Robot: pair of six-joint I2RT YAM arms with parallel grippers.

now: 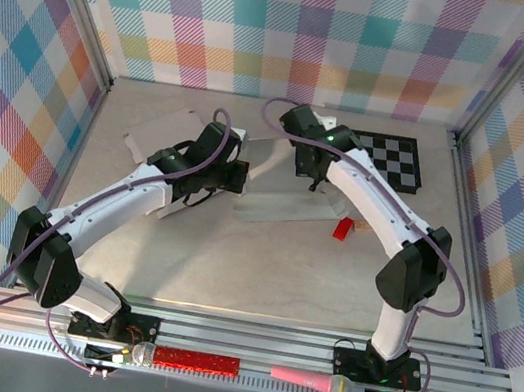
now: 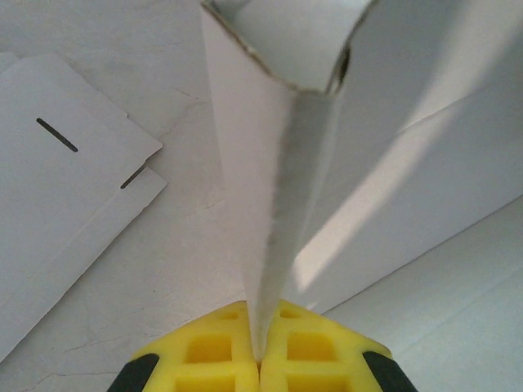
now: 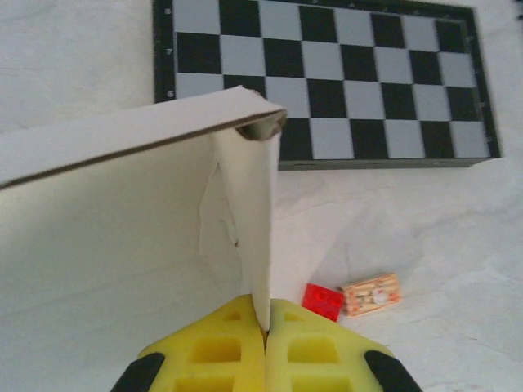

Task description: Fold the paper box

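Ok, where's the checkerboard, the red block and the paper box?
checkerboard (image 3: 327, 77), right wrist view, middle squares.
red block (image 3: 324, 300), right wrist view, top face.
paper box (image 3: 98, 253), right wrist view, big white panel.

- A black-and-white checkerboard (image 1: 393, 160) is laid flat on the table (image 1: 260, 267), at 2 o'clock from its middle.
- A small red block (image 1: 341, 229) is seen at 3 o'clock from the middle.
- A tan printed card (image 3: 372, 294) is placed just beside the block, at its 3 o'clock in the right wrist view.
- A red cylinder (image 1: 197, 360) and a pink handle (image 1: 306, 378) are laid along the metal rail (image 1: 247, 341) at 6 o'clock.
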